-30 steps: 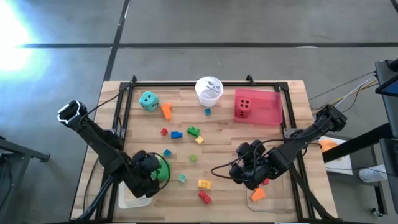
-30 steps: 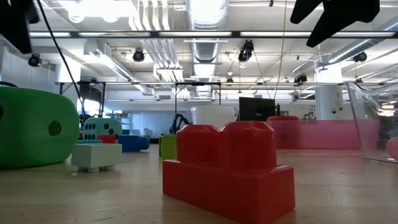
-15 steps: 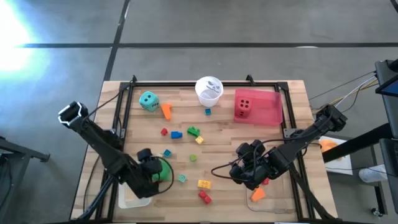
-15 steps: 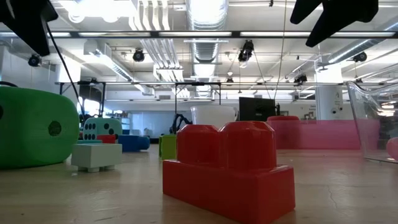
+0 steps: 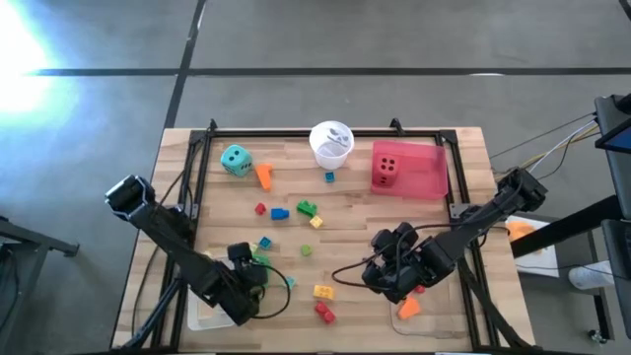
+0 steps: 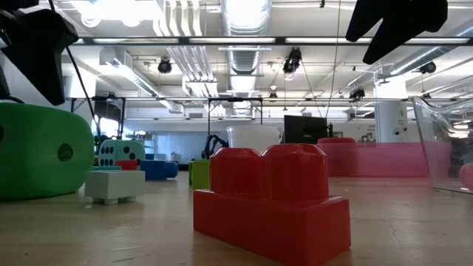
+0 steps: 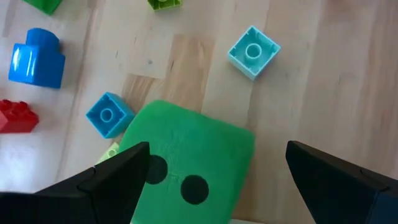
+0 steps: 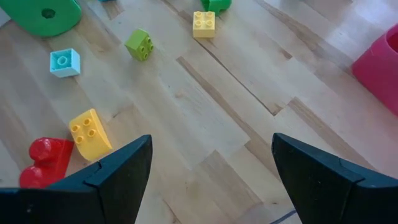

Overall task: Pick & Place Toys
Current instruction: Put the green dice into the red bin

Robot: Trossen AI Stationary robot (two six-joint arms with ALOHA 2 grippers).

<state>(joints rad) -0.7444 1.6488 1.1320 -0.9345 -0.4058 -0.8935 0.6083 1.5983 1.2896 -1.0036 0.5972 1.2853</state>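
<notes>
Green die [image 7: 186,171] sits on the wood table [image 5: 355,222] at the near-left, 2 dots showing in the left wrist view; low view has it big at the left edge [image 6: 41,151]. Left gripper [image 7: 214,180] hangs directly over it, fingers spread wide either side, not touching, nothing held. Just beside the die: sm. blue brick [image 7: 108,114] touching or nearly touching its corner, light teal brick [image 7: 252,51] a bit farther off, blue rounded brick [image 7: 37,57] and red brick [image 7: 17,117] beyond. A white tray [image 5: 202,318] lies near the table's front edge under the left arm.

Right gripper [image 8: 208,180] hovers over bare wood near-right, fingers wide apart, empty. Ahead of it: yellow brick [image 8: 90,134] touching red brick [image 8: 43,160], lime brick [image 8: 139,44], sm. yellow brick [image 8: 204,23].

Far side: teal die [image 5: 235,160], orange brick [image 5: 263,177], white cup [image 5: 330,144], red die [image 5: 385,173] inside pink tray [image 5: 429,173]. Orange piece [image 5: 409,308] in clear tray, near-right.
</notes>
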